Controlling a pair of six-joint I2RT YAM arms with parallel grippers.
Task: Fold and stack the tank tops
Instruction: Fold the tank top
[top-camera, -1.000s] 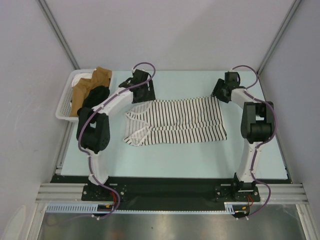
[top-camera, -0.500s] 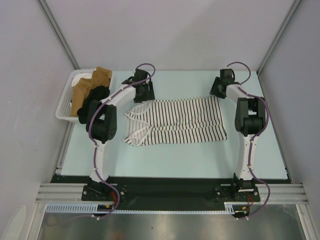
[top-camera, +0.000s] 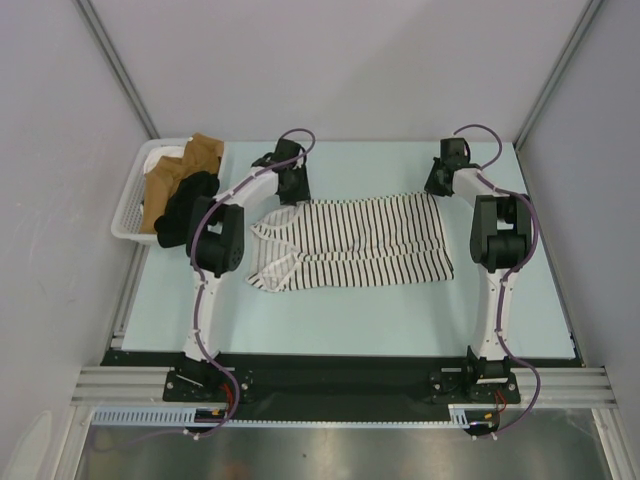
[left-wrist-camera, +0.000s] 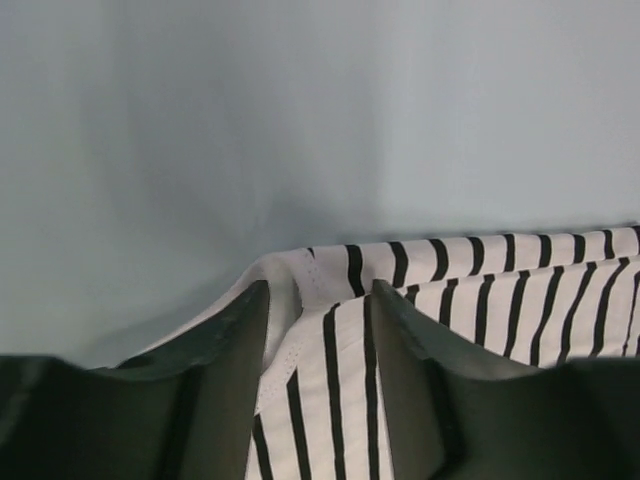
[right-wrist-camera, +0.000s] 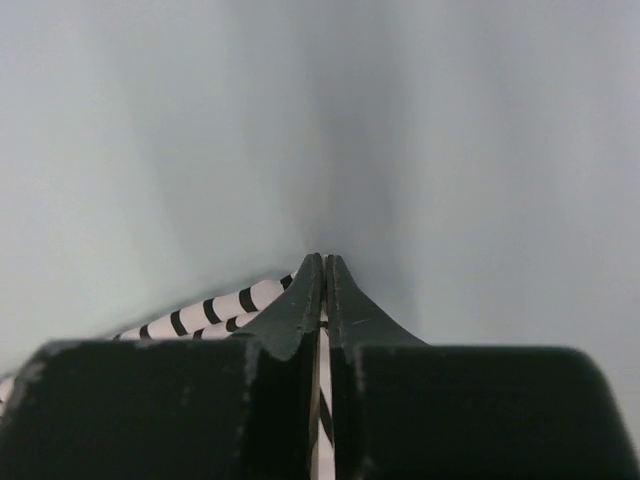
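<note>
Black jaws of the right end effector (right-wrist-camera: 324, 262) are pressed together, with a thin edge of the striped tank top (top-camera: 355, 240) pinched between them. Left end effector (left-wrist-camera: 320, 300): jaws partly apart, straddling a folded corner of the same top without clamping it. The two end effectors sit at the garment's far edge, one at each corner. One striped tank top lies partly folded lengthwise on the pale surface (top-camera: 350, 320). One white basket (top-camera: 122, 215) at the left holds one bunched black tank top (top-camera: 192, 190) and brown cloth (top-camera: 165, 185), piece count unclear.
</note>
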